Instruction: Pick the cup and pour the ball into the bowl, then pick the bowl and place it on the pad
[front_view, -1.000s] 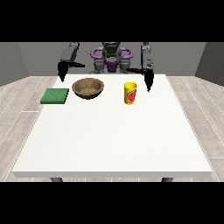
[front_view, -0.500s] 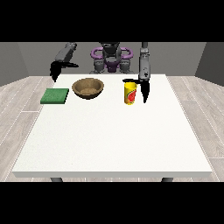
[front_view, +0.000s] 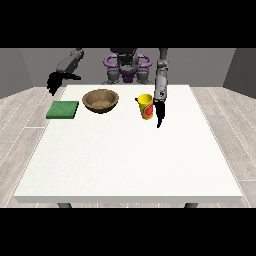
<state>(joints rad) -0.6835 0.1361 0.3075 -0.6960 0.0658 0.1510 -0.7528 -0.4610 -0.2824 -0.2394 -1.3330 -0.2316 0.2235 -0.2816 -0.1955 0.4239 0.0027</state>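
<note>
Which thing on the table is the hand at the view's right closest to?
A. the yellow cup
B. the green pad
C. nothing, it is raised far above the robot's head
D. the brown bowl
A: the hand at the view's right has the yellow cup between its thumb and fingers, while the brown bowl and the green pad sit farther toward the view's left.

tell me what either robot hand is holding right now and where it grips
Nothing is held. The robot hand at the view's right has the cup between its thumb and fingers, touching it. The other robot hand is raised above the table's far left corner.
</note>
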